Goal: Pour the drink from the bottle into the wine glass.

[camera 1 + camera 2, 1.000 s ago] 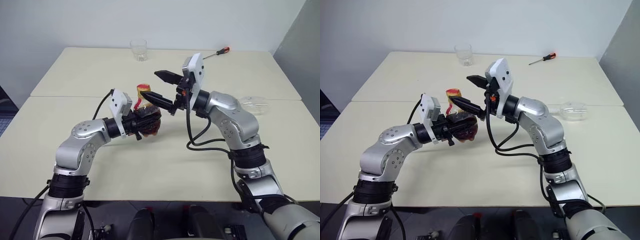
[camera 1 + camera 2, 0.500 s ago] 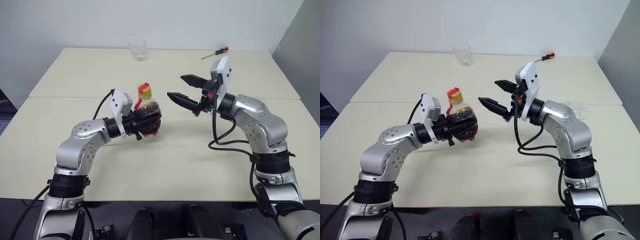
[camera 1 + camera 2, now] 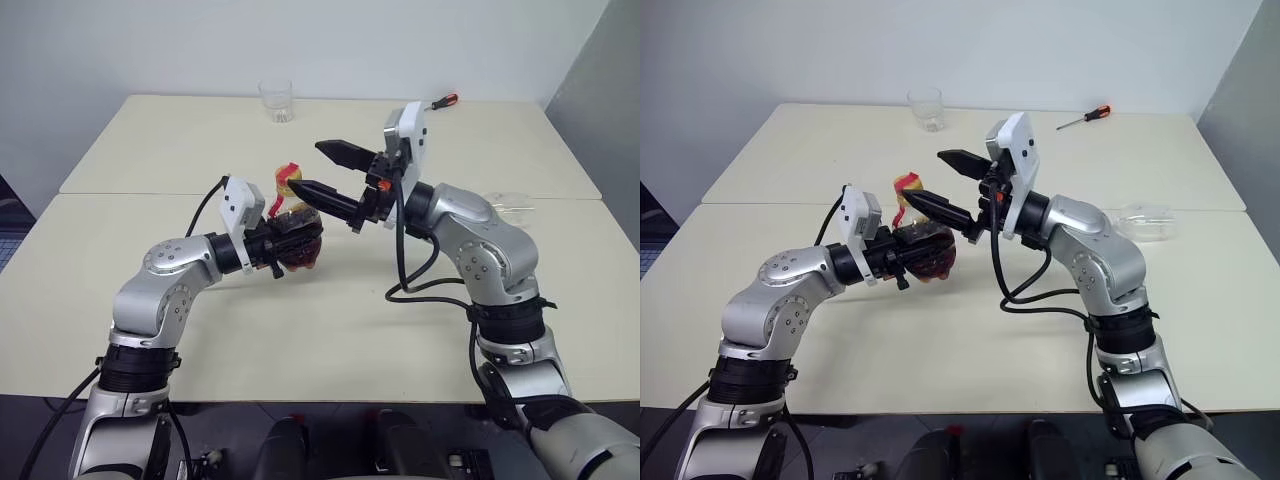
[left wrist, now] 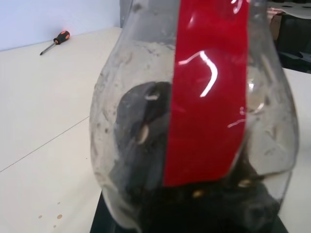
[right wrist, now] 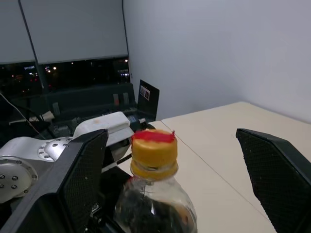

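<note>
While the left gripper (image 3: pixel 283 243) jaws clamp the bottle (image 3: pixel 296 235) upright above the surface (image 3: pixel 330 330), the right gripper (image 5: pixel 175 184) jaws stand apart flanking its yellow cap (image 5: pixel 153 153), likely to unscrew it; the wine glass (image 3: pixel 1146 222) lies far right.

One bottle (image 3: pixel 296 236), yellow-capped, dark drink (image 3: pixel 925 258) inside, above desk (image 3: pixel 330 330) middle. One wine glass (image 3: pixel 510 208), lying near right edge. One tumbler (image 3: pixel 277 100) at far edge. One screwdriver (image 3: pixel 437 103) near far right corner. Two grippers: left gripper (image 3: pixel 288 243), right gripper (image 3: pixel 312 172).
</note>
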Robot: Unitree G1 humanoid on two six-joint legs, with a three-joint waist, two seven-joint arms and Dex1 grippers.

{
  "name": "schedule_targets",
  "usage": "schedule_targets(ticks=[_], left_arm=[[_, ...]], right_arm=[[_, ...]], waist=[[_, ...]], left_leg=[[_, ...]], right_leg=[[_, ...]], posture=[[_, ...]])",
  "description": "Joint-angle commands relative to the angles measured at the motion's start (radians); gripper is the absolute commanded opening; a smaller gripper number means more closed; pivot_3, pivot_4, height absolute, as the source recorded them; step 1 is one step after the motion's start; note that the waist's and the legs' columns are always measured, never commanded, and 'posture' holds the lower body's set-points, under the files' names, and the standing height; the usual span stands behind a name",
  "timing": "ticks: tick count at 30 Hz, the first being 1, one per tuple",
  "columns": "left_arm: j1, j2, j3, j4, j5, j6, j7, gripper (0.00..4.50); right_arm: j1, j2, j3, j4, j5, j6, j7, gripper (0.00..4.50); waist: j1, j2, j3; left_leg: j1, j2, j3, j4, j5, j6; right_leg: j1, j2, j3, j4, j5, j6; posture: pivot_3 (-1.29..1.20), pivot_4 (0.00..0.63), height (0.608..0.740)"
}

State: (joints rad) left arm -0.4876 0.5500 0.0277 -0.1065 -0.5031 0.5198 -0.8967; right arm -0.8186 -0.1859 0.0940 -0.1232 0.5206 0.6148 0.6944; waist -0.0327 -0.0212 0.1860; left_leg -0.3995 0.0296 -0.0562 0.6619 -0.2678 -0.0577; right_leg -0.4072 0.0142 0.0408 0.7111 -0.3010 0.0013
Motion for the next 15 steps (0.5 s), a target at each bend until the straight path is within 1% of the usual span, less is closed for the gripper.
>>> schedule_targets(ticks=[1,10,15], left_arm=[[-0.024,0.001,0.012,-0.028,-0.004,-0.024,-0.003,0.98],[-0.023,-0.002,0.013,-0.031,-0.005,-0.024,0.001,0.98],[-0.024,-0.002,0.014,-0.031,-0.005,-0.025,0.000,0.98]], right_arm=[[-0.038,0.010,0.006,0.011,-0.019,-0.042,0.002,4.50],[-0.050,0.014,0.017,0.050,-0.054,-0.075,0.008,4.50],[-0.036,-0.014,0.009,0.038,-0.056,-0.068,0.019,4.50]], waist=[[0.000,0.000,0.000],[0.000,0.000,0.000],[0.000,0.000,0.000]], left_leg=[[0.000,0.000,0.000,0.000,0.000,0.000],[0.000,0.000,0.000,0.000,0.000,0.000],[0.000,0.000,0.000,0.000,0.000,0.000]], right_leg=[[0.000,0.000,0.000,0.000,0.000,0.000],[0.000,0.000,0.000,0.000,0.000,0.000],[0.000,0.000,0.000,0.000,0.000,0.000]], posture=[[0.00,0.150,0.740],[0.00,0.150,0.740],[0.00,0.150,0.740]])
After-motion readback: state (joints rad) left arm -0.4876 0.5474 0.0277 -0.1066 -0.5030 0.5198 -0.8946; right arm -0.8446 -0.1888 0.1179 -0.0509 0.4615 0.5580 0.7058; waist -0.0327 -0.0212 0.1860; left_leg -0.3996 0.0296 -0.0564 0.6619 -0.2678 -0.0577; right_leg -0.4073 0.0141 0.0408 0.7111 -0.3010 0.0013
